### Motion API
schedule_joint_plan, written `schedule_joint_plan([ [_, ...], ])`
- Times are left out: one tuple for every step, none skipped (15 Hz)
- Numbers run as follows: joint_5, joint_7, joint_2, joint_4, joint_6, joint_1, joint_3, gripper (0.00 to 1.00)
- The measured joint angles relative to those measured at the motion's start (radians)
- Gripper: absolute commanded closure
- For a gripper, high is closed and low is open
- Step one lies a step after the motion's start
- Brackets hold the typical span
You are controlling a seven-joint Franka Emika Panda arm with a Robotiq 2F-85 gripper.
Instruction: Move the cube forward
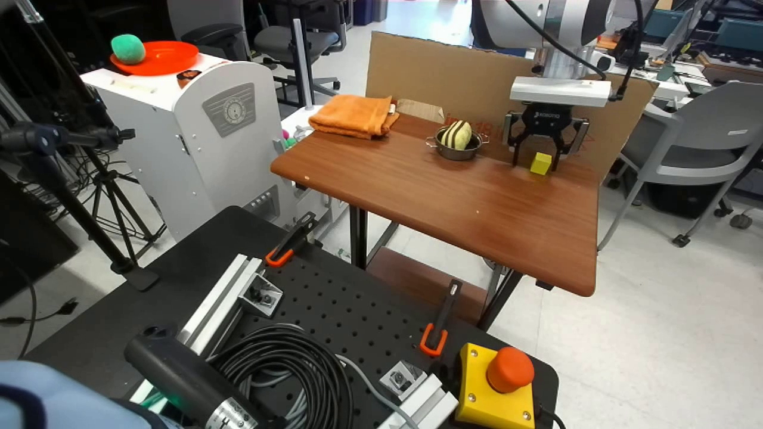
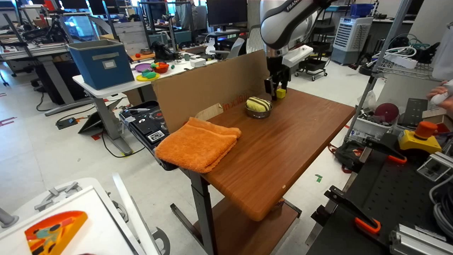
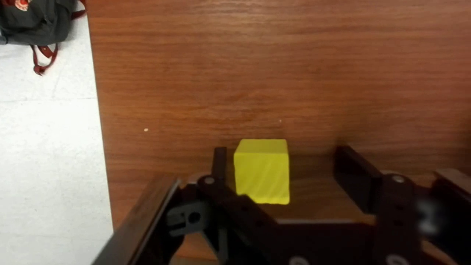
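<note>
Straddling the yellow cube point(image 3: 262, 178) on the wooden table point(image 3: 220, 73) with the gripper point(image 3: 281, 163) spread wide, clasping nothing. Sitting just beside one finger point(image 3: 220, 162), farther from its mate. Facing both squarely, aligning edges with the grain, looking about as long as wide.

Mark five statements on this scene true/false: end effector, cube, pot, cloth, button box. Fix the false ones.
1. The end effector straddles the cube. True.
2. The end effector clamps the cube. False: its jaws stand apart, a gap showing beside the cube in the wrist view.
3. The striped object sits in the small pot. True.
4. The orange cloth lies fully spread out. False: it is folded.
5. The yellow button box stands on the wooden table. False: it is on the black bench.
</note>
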Motion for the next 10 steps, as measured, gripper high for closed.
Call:
schedule_joint_plan([
  [0.003,-0.003,0.004,0.011,-0.013,0.002,0.0,0.64],
  [0.005,-0.006,0.008,0.023,-0.025,0.004,0.0,0.73],
  [0.005,-0.009,0.01,0.031,-0.034,0.004,0.0,0.79],
  [0.005,-0.01,0.01,0.038,-0.042,0.005,0.0,0.88],
  [0.005,-0.014,0.01,0.041,-0.047,0.004,-0.003,0.92],
  [0.004,-0.018,0.01,0.044,-0.054,0.004,-0.006,0.92],
  [0.003,-0.022,0.008,0.045,-0.06,0.004,-0.01,0.92],
  [0.001,-0.028,0.002,0.04,-0.063,0.004,-0.013,0.92],
  [-0.002,-0.037,-0.013,0.025,-0.064,0.004,-0.014,0.92],
  [-0.006,-0.052,-0.039,-0.007,-0.063,0.004,-0.014,0.92],
])
